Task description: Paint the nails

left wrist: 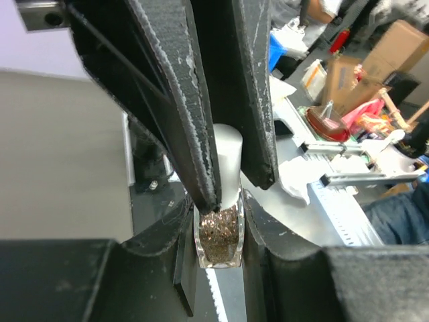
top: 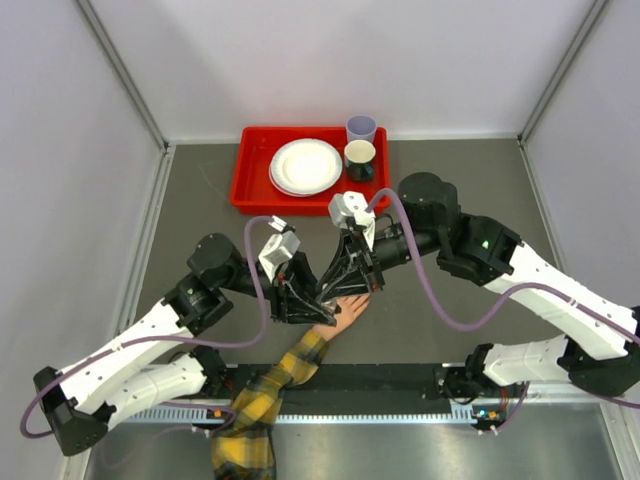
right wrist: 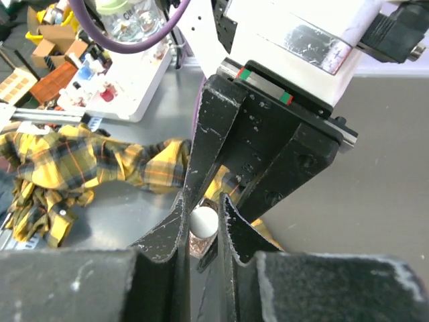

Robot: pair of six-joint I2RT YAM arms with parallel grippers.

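Left claw [left wrist: 218,228] clamps the bottle [left wrist: 218,243], right claw [right wrist: 203,225] pinches its cap [left wrist: 228,159], both overhanging the mannequin hand [top: 351,311]; red tray [top: 250,190] behind.

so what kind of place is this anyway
Most likely a robotics lab test cell: a grey table boxed in by white panels, the left arm and right arm bolted at its edge, and cardboard boxes in the clutter beyond.
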